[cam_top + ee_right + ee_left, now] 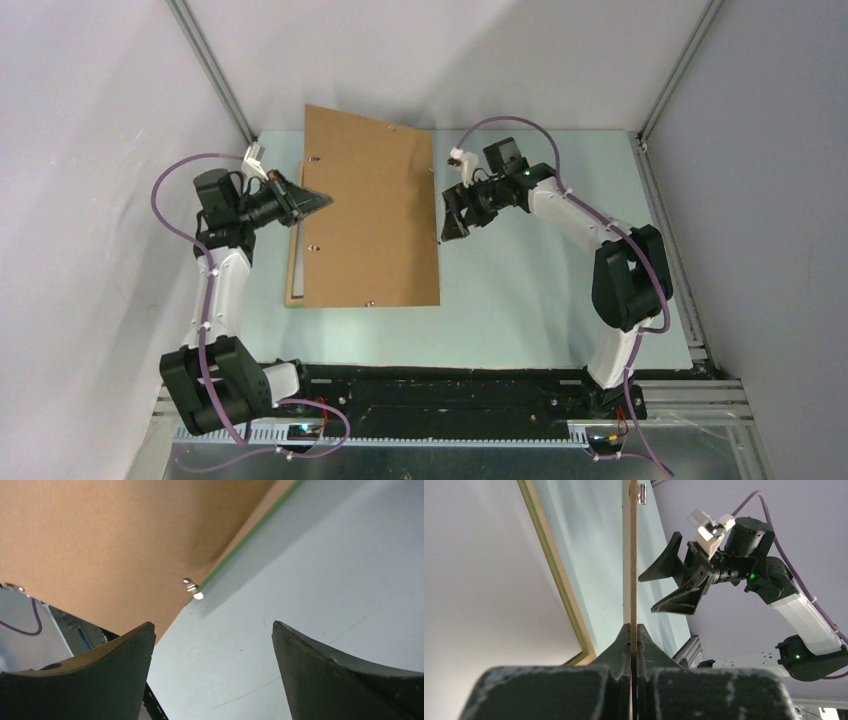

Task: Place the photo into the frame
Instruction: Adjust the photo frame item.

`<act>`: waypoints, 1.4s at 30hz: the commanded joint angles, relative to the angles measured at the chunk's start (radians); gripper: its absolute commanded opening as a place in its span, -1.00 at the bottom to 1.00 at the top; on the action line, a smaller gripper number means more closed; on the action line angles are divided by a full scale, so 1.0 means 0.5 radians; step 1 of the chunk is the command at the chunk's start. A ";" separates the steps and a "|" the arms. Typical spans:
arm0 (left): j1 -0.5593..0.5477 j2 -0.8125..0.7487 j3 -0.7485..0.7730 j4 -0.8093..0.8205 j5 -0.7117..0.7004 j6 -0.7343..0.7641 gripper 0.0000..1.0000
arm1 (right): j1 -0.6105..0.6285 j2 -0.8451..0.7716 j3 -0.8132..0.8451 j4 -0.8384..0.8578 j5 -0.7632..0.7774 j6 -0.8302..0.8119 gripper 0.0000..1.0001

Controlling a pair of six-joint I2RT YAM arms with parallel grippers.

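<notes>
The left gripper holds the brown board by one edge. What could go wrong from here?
1. The left gripper pinches only the thin edge of the backing board, so it may slip and drop onto the frame.
2. The open right gripper hangs close to the board's right edge and could knock it or catch a metal clip.
</notes>
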State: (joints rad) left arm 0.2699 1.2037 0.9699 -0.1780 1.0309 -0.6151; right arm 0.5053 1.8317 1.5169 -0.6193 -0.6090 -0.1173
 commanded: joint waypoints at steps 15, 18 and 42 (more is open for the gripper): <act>0.276 -0.098 0.071 -0.033 0.112 0.031 -1.00 | -0.107 0.399 0.498 0.274 0.291 0.574 0.74; 0.349 -0.176 0.107 -0.214 0.095 0.132 -1.00 | -0.068 0.622 0.672 0.209 0.323 0.633 0.68; 0.484 -0.370 0.213 -0.628 0.101 0.388 -1.00 | 0.167 1.300 1.463 -0.294 0.692 0.654 0.57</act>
State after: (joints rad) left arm 0.5030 1.0428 1.0084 -0.5205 1.0241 -0.4183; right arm 0.5774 2.4542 2.1880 -0.7330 -0.3126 0.2092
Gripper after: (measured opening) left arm 0.017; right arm 0.789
